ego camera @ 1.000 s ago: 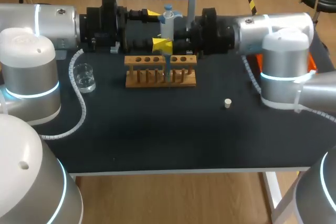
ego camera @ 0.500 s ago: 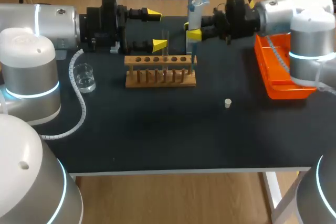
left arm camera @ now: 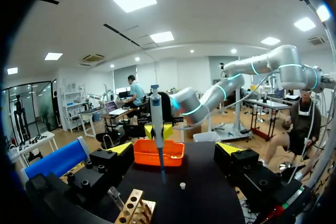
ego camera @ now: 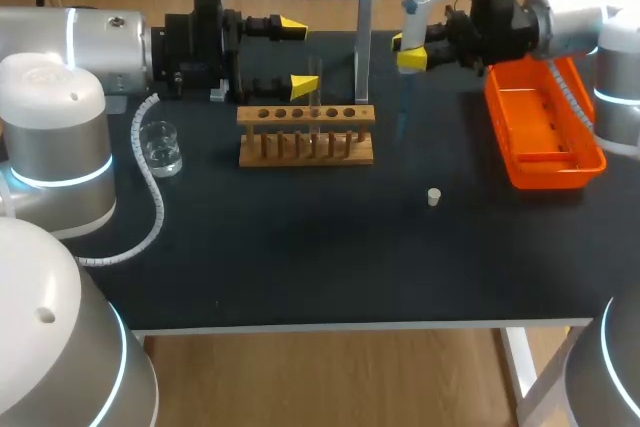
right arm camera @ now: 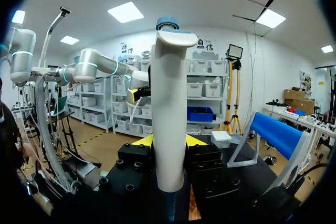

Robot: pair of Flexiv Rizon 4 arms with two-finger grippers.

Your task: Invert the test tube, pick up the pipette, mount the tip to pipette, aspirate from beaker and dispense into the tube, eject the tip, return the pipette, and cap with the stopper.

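Black table has an orange bin at two o'clock and a wooden rack at twelve. Right gripper, squeezing the pipette, moved from rack toward bin, so dropping the tip looks next. Left gripper waits open.
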